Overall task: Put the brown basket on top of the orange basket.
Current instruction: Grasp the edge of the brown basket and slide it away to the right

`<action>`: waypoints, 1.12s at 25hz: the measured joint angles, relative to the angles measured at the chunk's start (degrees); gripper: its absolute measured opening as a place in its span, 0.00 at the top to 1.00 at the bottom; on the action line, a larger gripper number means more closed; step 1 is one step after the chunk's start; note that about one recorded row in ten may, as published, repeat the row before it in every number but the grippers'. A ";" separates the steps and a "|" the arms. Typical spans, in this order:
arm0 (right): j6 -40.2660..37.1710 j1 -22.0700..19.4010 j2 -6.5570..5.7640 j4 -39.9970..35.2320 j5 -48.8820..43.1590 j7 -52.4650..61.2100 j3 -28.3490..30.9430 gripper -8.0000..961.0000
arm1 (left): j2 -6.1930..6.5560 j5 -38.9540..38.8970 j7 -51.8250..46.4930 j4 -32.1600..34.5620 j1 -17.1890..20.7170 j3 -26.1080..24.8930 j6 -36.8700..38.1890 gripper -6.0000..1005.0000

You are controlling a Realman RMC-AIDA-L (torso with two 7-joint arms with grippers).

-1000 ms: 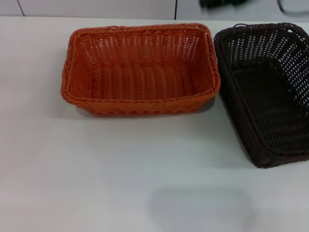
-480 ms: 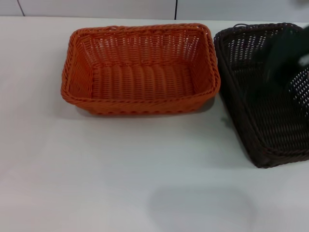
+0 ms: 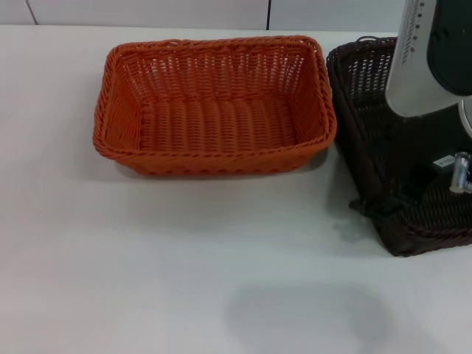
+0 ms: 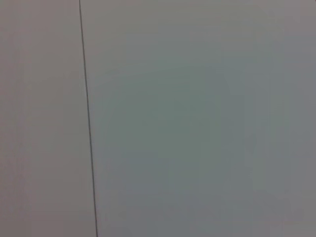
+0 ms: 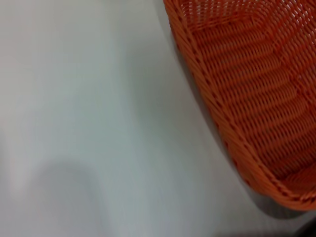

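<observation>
The orange basket (image 3: 214, 103) stands upright on the white table (image 3: 184, 251), left of centre in the head view; one corner of it shows in the right wrist view (image 5: 252, 94). The brown basket (image 3: 376, 96) stands just right of it, partly cut off by the picture's right edge. My right arm (image 3: 428, 59) reaches down over the brown basket. My right gripper (image 3: 380, 205) is low at the brown basket's near-left rim, dark against the dark weave. The left gripper is out of view.
The two baskets stand almost touching, with a narrow gap between them. Bare white table spreads in front of both baskets. The left wrist view shows only a pale flat surface with a thin dark seam (image 4: 88, 123).
My right arm has come into the head view from the right and gone down over the brown basket, to its near-left rim. Both baskets stay where they were.
</observation>
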 joint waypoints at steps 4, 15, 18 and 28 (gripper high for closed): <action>0.17 -1.17 -0.75 -1.02 0.01 2.58 -1.36 0.15 | -0.10 0.01 2.34 -0.01 -0.30 -0.08 -0.88 0.40; 0.62 -8.00 0.05 -6.91 -0.16 3.17 -4.79 0.15 | -0.08 0.00 3.38 -0.27 -0.54 -1.98 -3.02 0.40; 0.80 -9.87 0.04 -8.26 -0.44 3.95 -4.83 0.15 | -0.05 0.02 3.39 -0.27 -0.68 -2.75 -4.35 0.40; 1.01 -14.04 0.75 -8.50 -6.19 4.25 -4.99 0.16 | -0.20 0.10 3.41 -0.27 -0.73 -2.93 -5.55 0.40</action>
